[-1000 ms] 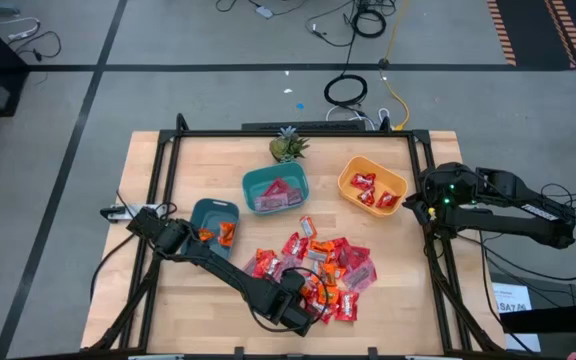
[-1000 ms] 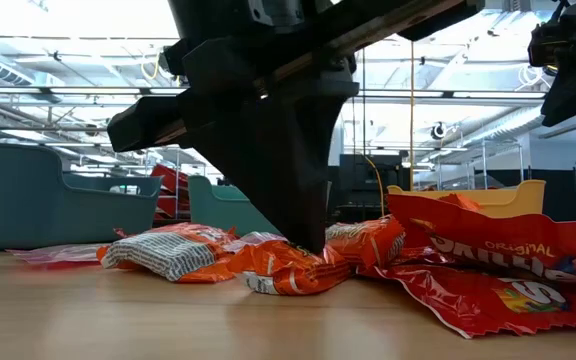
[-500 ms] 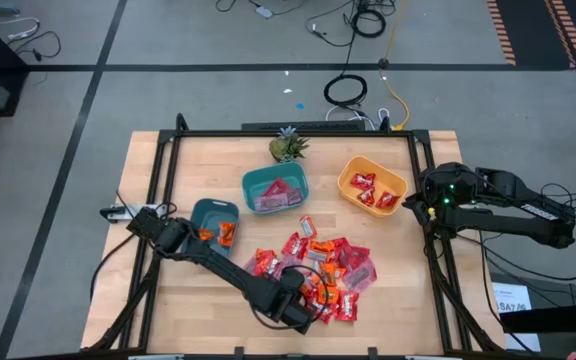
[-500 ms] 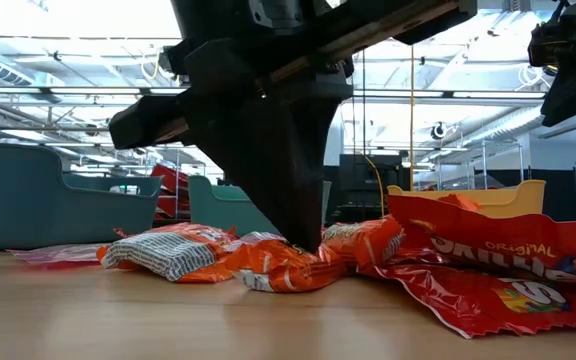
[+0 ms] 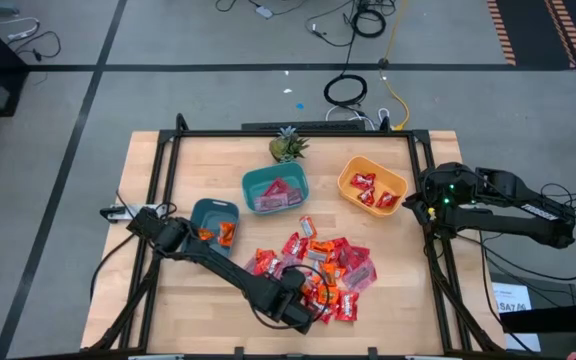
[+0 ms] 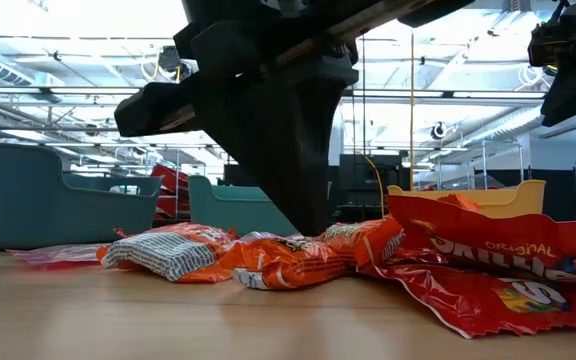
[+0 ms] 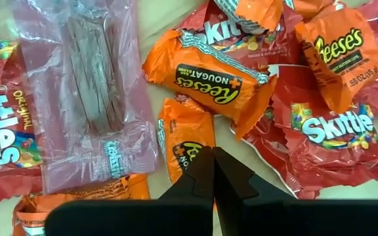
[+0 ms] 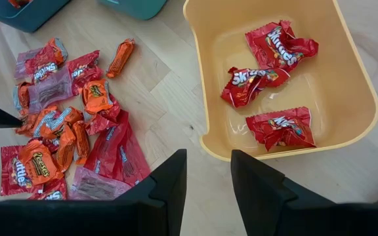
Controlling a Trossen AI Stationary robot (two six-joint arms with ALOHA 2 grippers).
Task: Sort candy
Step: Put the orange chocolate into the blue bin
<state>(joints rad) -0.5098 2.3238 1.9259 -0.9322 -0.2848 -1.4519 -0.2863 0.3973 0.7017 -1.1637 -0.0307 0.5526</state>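
overhead, table-level, two wrist views

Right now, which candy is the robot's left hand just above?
Find the candy pile on the table's near side. The left hand is shut on nothing, just above the small orange Reese's pack, lying between a clear pinkish wrapper and a red Skittles pack.

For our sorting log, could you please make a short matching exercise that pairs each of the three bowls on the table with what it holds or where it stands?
Things:
1. yellow-orange plastic bowl
2. larger teal plastic bowl
3. smaller teal plastic bowl

Descriptions:
A. holds orange-wrapped candy, nearest the left arm's base
B. holds three red Skittles packets
C. stands just in front of the small green plant

Pairs: 1-B, 2-C, 3-A
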